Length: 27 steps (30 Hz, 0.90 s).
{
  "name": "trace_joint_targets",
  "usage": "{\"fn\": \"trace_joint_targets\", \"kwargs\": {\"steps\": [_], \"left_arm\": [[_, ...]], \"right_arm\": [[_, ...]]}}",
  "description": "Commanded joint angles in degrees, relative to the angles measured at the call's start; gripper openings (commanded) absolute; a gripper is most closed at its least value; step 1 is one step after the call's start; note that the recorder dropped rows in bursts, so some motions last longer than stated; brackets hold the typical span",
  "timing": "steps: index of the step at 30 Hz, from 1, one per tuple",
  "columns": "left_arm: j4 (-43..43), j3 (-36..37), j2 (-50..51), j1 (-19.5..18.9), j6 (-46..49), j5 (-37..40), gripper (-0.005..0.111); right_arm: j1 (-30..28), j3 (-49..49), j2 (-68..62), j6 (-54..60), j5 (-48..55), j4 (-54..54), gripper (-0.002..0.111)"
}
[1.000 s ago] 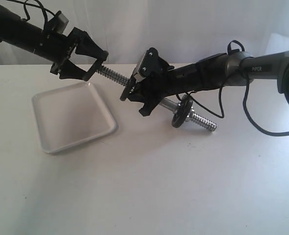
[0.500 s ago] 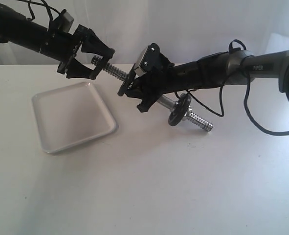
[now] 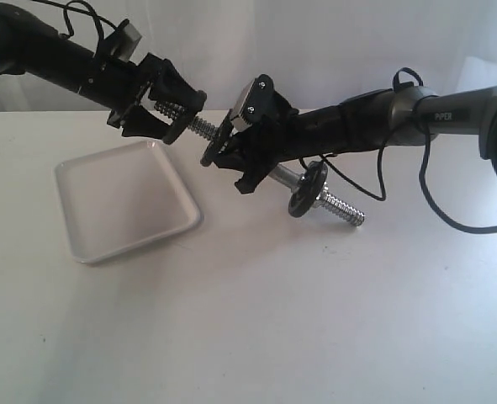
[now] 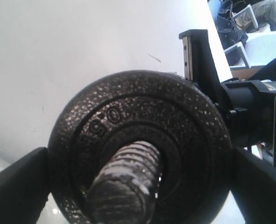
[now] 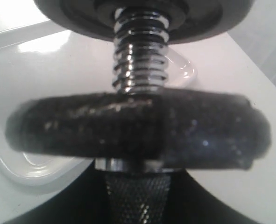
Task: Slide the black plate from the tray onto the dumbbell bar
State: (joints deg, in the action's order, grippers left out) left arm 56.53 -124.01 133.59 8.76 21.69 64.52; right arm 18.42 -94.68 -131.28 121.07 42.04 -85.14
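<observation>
In the exterior view my left gripper (image 3: 179, 116) is wide open around the black plate (image 3: 183, 111), which sits over the threaded left end of the dumbbell bar (image 3: 199, 127). The left wrist view shows the plate (image 4: 175, 116) face-on between both fingers (image 4: 16, 186), with the threaded bar end (image 4: 126, 182) poking through its hole. My right gripper (image 3: 241, 160) holds the bar off the table by its knurled middle (image 5: 138, 198). A second black disc (image 5: 138, 133) sits on the bar just past my right fingers. A third disc (image 3: 307, 189) sits near the bar's right end. The white tray (image 3: 126, 198) holds nothing.
The white table (image 3: 256, 320) spreads wide in front of both arms. The tray lies below the left gripper. A black cable (image 3: 433, 210) loops down from the right arm at the right. A pale wall stands behind.
My left gripper has moved right along the bar, carrying the black plate further onto the threaded end toward the second disc. The right gripper and bar barely shifted.
</observation>
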Motion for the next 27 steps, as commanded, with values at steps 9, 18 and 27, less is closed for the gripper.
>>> {"fn": "trace_joint_targets", "kwargs": {"steps": [9,18,27], "left_arm": [[-0.9,-0.7,-2.2,4.0,3.8,5.4,0.088],[-4.2,-0.7,-2.3,0.1,7.2,5.4,0.093],[-6.7,-3.0,-2.3,-0.2,6.7,5.4,0.093]], "right_arm": [[1.1,-1.3,2.2,-4.4,7.7,-3.8,0.000],[1.1,-0.6,1.9,-13.0,8.7,12.7,0.000],[1.1,0.1,1.9,-14.4,9.7,15.0,0.000]]}}
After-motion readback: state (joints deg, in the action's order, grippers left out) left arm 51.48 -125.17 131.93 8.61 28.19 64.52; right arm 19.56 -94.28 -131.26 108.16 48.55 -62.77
